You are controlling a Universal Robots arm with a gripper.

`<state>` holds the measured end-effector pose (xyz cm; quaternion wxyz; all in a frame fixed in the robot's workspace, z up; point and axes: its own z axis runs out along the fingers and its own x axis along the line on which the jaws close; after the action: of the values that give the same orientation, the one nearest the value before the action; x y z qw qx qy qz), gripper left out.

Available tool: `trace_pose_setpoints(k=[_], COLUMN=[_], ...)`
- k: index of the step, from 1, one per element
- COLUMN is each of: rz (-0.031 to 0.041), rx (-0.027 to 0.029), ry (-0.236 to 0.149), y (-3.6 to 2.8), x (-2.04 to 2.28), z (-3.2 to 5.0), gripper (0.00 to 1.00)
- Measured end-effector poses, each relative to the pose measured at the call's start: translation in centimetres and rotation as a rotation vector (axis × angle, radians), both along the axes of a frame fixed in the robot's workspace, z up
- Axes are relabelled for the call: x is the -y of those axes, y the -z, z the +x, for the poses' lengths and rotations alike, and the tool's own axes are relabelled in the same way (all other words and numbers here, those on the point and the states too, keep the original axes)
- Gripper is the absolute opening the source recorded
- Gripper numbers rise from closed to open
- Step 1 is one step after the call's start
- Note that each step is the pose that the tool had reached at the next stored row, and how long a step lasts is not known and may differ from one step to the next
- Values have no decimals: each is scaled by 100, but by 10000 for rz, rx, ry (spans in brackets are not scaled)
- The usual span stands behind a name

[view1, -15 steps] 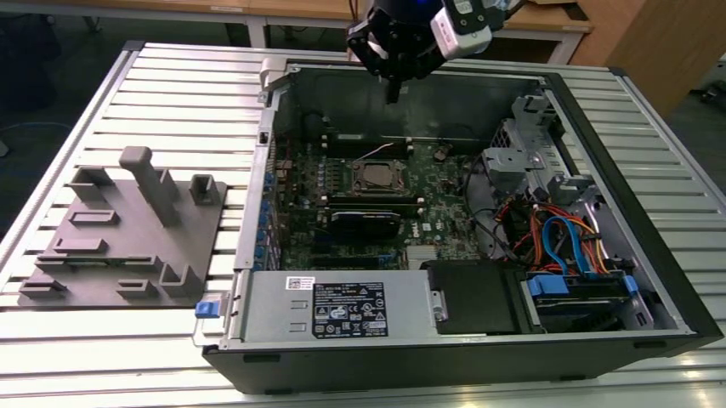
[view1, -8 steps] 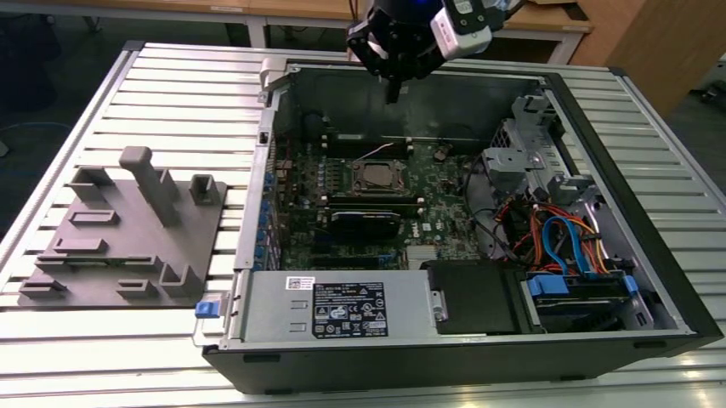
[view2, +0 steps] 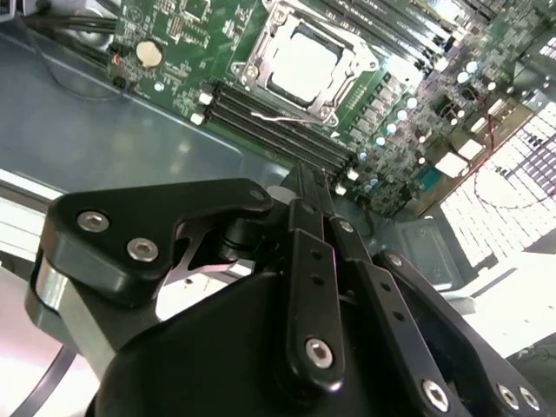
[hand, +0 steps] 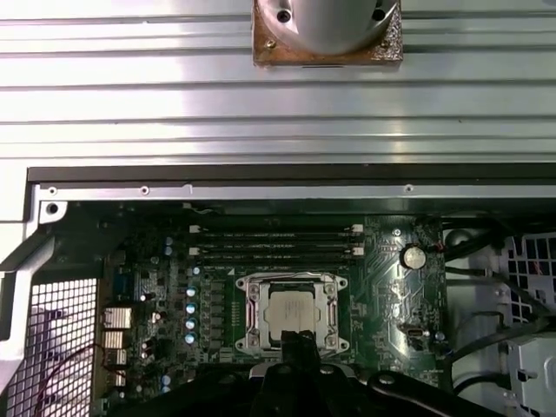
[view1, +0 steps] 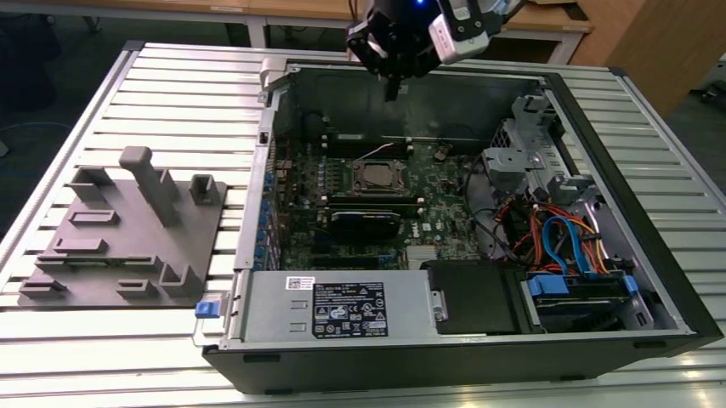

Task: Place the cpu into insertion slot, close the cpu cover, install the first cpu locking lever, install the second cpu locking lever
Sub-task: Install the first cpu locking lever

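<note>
The work surface is a table (view1: 170,85) topped with pale metal slats that run from the exterior view's left to its right, separated by narrow grooves. The same slats (hand: 174,104) appear in the first wrist view. Even overhead light gives the slats a soft sheen, brightest at the near edge. Behind the table stands a desk (view1: 295,10) with a light wooden top. A wooden panel (view1: 647,34) stands at the exterior view's far right. The floor (view1: 57,51) is dark grey.
</note>
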<state>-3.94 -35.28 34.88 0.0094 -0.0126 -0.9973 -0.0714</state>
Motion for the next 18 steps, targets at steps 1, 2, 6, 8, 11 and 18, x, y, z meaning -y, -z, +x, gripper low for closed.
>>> trace_pose_setpoints(k=[1, 2, 6, 8, 11, 18], rz=[-1, -1, -1, -1, -4, 1], rx=[0, -1, 0, 0, -2, 0], ry=[0, 0, -1, 0, -1, 0], y=[11, 25, 85, 108, 124, 128], x=[0, 0, 0, 0, 0, 0], z=[0, 0, 0, -1, -1, -1], gripper=[11, 11, 11, 11, 11, 11])
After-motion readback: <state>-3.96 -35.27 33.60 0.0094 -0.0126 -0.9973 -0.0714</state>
